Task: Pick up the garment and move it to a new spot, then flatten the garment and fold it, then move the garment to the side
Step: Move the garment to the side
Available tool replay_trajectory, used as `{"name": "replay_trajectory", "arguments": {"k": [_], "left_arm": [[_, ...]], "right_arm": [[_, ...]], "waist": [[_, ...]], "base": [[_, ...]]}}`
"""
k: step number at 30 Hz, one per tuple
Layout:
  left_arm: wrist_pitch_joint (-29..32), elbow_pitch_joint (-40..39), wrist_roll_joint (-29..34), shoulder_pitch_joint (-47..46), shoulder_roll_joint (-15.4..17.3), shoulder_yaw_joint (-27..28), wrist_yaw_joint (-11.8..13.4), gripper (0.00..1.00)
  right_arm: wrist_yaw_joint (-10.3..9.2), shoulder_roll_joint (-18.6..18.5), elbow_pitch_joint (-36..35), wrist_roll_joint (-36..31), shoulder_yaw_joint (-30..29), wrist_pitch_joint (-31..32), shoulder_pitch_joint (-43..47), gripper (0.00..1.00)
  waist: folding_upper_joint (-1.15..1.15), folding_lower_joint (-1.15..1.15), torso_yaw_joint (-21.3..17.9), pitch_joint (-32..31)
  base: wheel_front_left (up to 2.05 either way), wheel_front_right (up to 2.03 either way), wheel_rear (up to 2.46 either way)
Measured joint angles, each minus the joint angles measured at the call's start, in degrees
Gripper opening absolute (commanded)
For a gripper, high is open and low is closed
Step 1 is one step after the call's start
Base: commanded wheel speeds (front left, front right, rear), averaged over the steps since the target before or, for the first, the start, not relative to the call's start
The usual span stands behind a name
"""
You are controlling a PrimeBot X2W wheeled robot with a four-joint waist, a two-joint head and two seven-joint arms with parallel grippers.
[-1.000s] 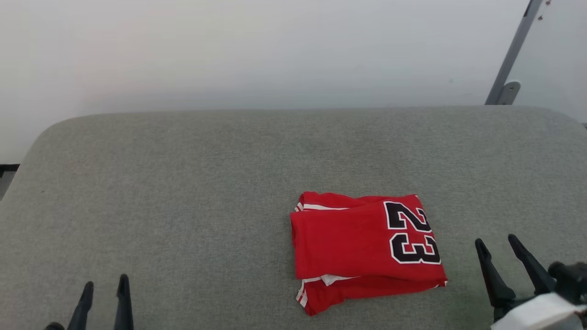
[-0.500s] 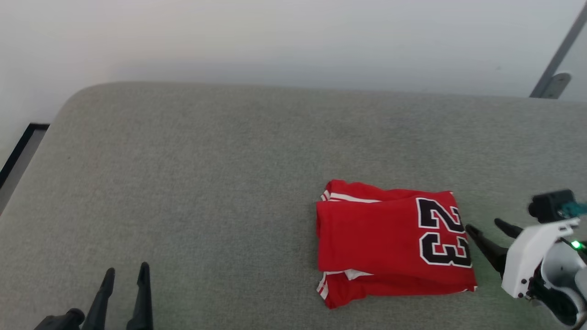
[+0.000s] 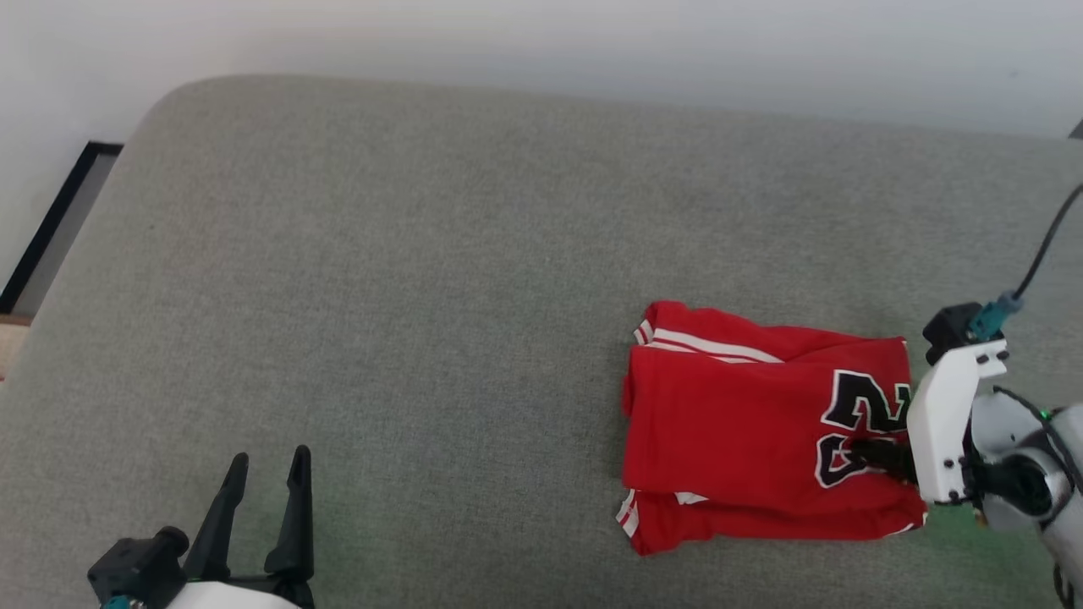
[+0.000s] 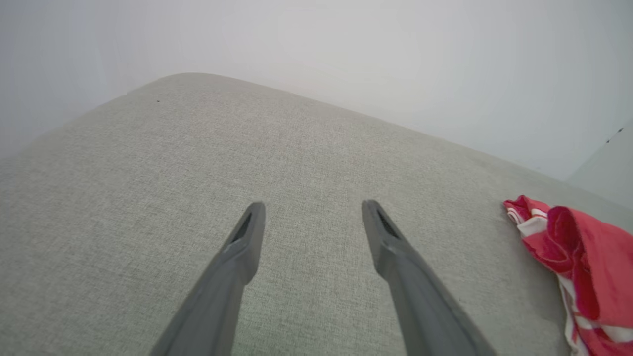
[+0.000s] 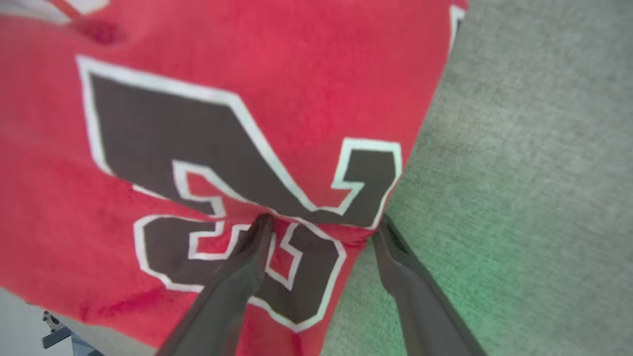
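One garment (image 3: 744, 431), a folded red jersey bearing two black numerals (image 5: 198, 148), on one grey surface (image 3: 423, 254). I count two hands in my feeds: one left hand (image 3: 270, 454) at the near left and one right hand (image 5: 324, 220) at the garment's right edge. Each has two dark fingers (image 4: 237, 257), four in all. One cable (image 3: 1045, 245) at the right.

Toward the grey cushion's (image 3: 423, 254) right edge, the right arm's white wrist (image 3: 948, 423) hides part of the garment's (image 3: 736, 423) 23 and all but 1 finger (image 3: 880, 455) of the right gripper (image 5: 322, 220).
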Motion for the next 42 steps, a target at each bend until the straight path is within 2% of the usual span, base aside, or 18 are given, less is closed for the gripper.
{"name": "replay_trajectory", "arguments": {"k": [1,2,3,4,12,19,27,34,42], "left_arm": [[0.00,0.11,-0.01,-0.22,0.04,-0.18,0.00,1.00],[0.00,0.24,-0.07,-0.47,0.04,-0.38,0.00,1.00],[0.00,0.35,-0.23,-0.79,0.07,-0.57,0.01,1.00],[0.00,0.38,-0.44,-1.14,0.03,-0.60,0.00,1.00],[0.00,-0.07,-0.66,-2.42,0.56,0.23,0.00,1.00],[-0.01,-1.93,-0.20,-4.65,1.79,0.27,0.00,1.00],[0.00,-4.01,1.09,-8.03,3.65,-1.08,0.00,1.00],[-0.01,-5.08,1.63,-11.85,5.69,-4.42,0.00,1.00],[0.00,-5.77,1.79,-16.95,7.89,-8.77,0.00,1.00]], "right_arm": [[0.00,0.37,0.53,0.21,0.22,0.75,-0.65,1.00],[0.00,0.44,1.02,0.23,0.66,1.33,-1.25,0.79],[0.00,0.48,1.23,0.37,0.93,1.78,-1.79,0.20],[-0.01,0.49,1.24,0.78,0.97,1.90,-2.10,0.00],[0.01,-0.90,-2.74,3.43,0.51,1.37,-3.79,0.00],[0.02,-5.93,-5.54,3.80,-2.65,0.44,-4.35,0.00],[0.02,-9.71,-5.43,3.23,-7.97,-1.08,-5.56,0.00],[0.02,-12.98,-3.58,0.11,-11.13,-4.83,-7.87,0.00],[0.02,-15.45,-0.23,-7.69,-12.83,-11.38,-12.88,0.00]], "waist": [[0.00,0.00,0.19,0.44],[0.00,0.00,0.38,0.86],[0.00,0.00,0.56,1.24],[0.00,0.00,0.72,1.58],[0.00,0.00,-0.60,3.18],[0.00,0.00,-3.92,4.35],[0.00,0.00,-9.00,6.19],[0.00,0.00,-13.59,8.35],[0.00,0.00,-18.09,11.69]], "base": [[0.00,0.00,0.00],[0.00,0.00,0.00],[0.00,0.00,0.00],[0.00,0.00,0.00],[0.00,0.00,0.00],[0.00,0.00,0.00],[0.00,0.00,0.00],[0.00,0.00,0.00],[0.00,0.00,0.00]]}}
